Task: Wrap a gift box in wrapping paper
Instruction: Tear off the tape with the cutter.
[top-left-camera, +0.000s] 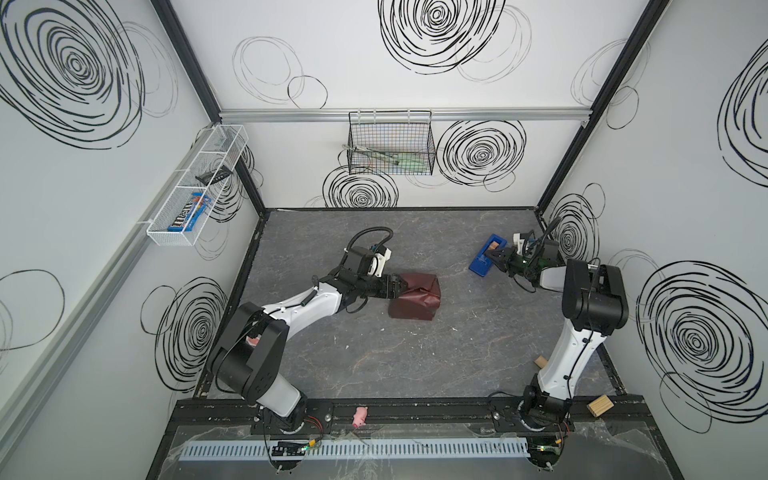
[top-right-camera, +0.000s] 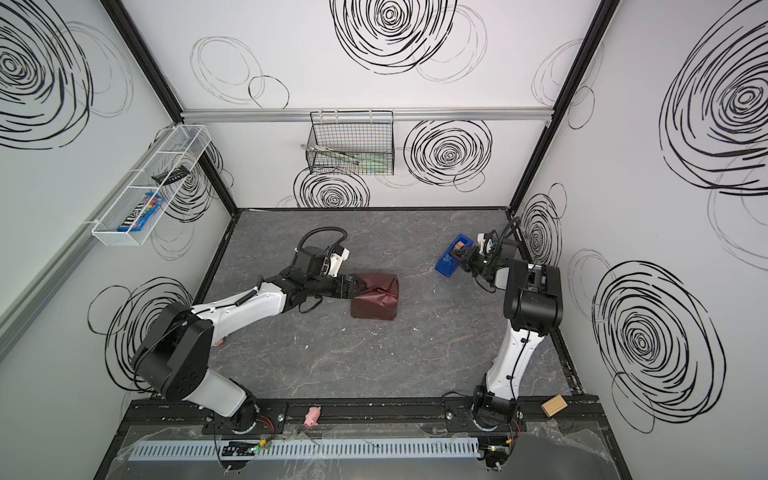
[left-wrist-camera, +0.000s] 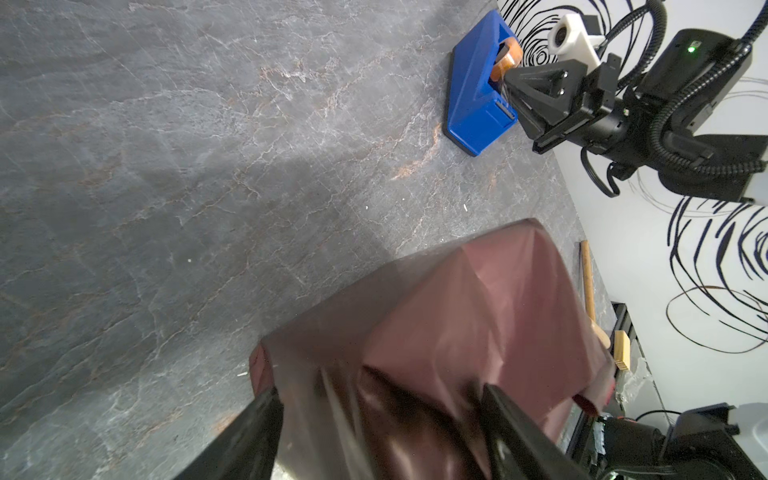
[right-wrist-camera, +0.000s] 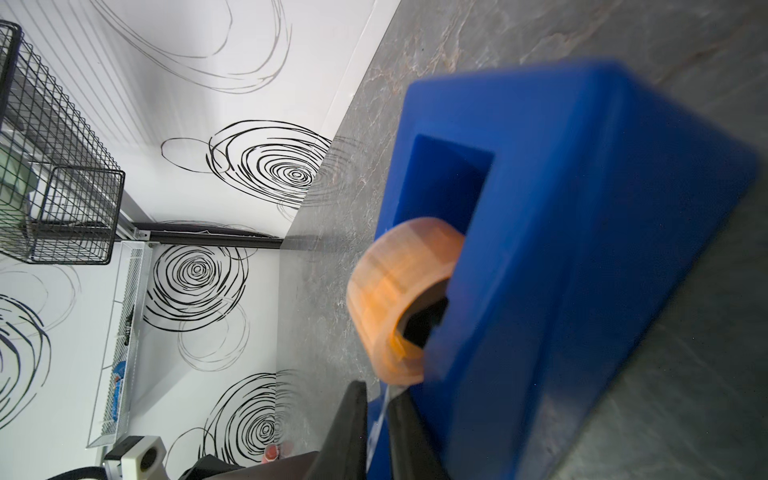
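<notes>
Mid-tabletop (top-left-camera: 374, 365), the left claw (top-left-camera: 400, 286) is reaching in from 9 o'clock. Its jaws are standing wide and clamping the wrapping paper (top-left-camera: 417, 301) across the parcel's 9 o'clock end. The maroon sheet is lying folded over the gift box, which is sitting just beyond the tabletop's centre and showing nothing of itself. The paper is looking glossy and heavily creased, draping to the tabletop on the near side, with a diagonal tuck rising at the 3 o'clock end.

Farther back, toward 2 o'clock and well apart from the parcel, the right claw (right-wrist-camera: 378, 390) is working at the blue tape dispenser (top-left-camera: 478, 267). Its jaws are standing nearly together around the clear strip (right-wrist-camera: 387, 401) trailing from the orange roll (right-wrist-camera: 395, 291); whether they are pinching it cannot be told.

The step appears to be fetching tape. Doing it well is likely calling for a square pinch on the strip's free end, a steady pull along the dispenser and a downward tear at the cutter, with the left claw pinning the fold against springing open.
</notes>
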